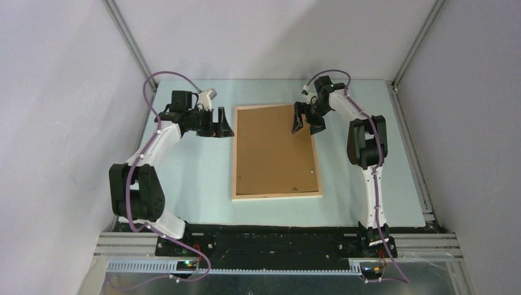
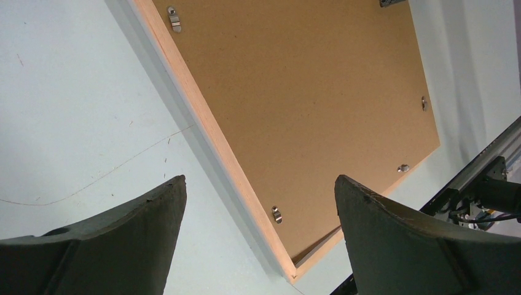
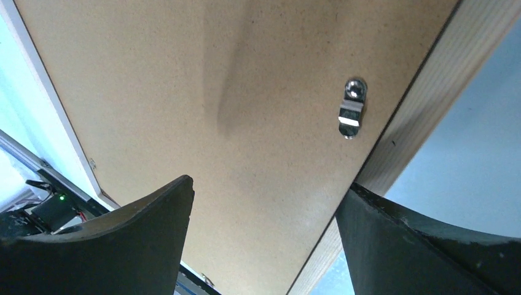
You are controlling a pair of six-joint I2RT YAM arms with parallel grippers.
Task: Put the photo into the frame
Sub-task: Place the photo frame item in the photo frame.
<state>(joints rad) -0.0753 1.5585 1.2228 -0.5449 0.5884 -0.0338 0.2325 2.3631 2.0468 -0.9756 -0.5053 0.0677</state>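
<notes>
The frame lies back-up at the centre of the desk, with a brown backing board filling it. The left pincer hangs released just beside its upper-left corner. The right pincer, also released, hovers over its upper-right corner near a metal clip.

Top external: fixed high behind the arm bases, looking down and forward. Whole table in view, bases along the bottom edge.
Left wrist: looks down past the left gripper, mid-range. Table on the left, frame back across the upper right.
Right wrist: very close over the backing board, with the right gripper at the bottom.
All three views share the frame's back.
</notes>
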